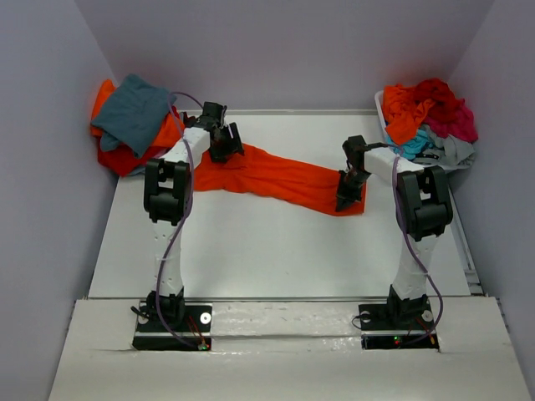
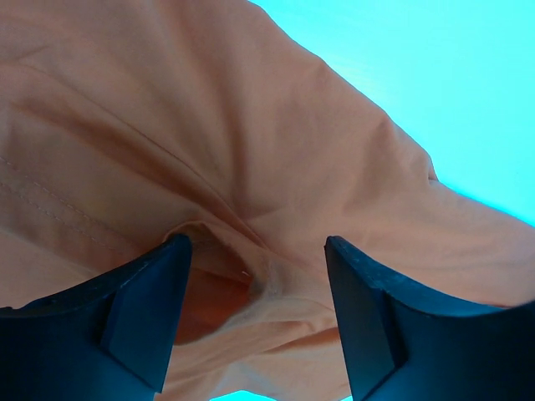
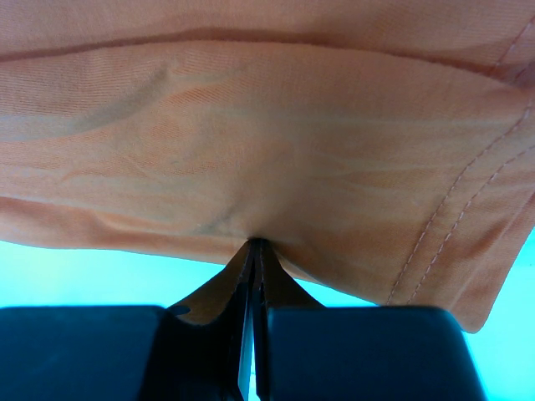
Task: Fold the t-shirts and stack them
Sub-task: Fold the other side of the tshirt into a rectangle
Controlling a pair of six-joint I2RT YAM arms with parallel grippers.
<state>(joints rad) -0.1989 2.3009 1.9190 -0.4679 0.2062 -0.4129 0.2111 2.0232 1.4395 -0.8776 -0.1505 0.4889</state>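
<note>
Currently the orange t-shirt (image 1: 276, 175) is lying stretched sideways, the right gripper (image 1: 346, 200) pinching its right edge, the left gripper (image 1: 226, 149) hovering open-fingered over its left end.

Bright, even light; wrist views tinted cyan.

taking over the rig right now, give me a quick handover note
Left gripper: open, fingers apart over the orange t-shirt.
Right gripper: shut on that shirt's right end.
The shirt lies stretched across the table, not folded.
Done: small stack at far left, teal-grey shirt on top.
Left: fold and stack the orange one, then the heap in the white bin.
</note>
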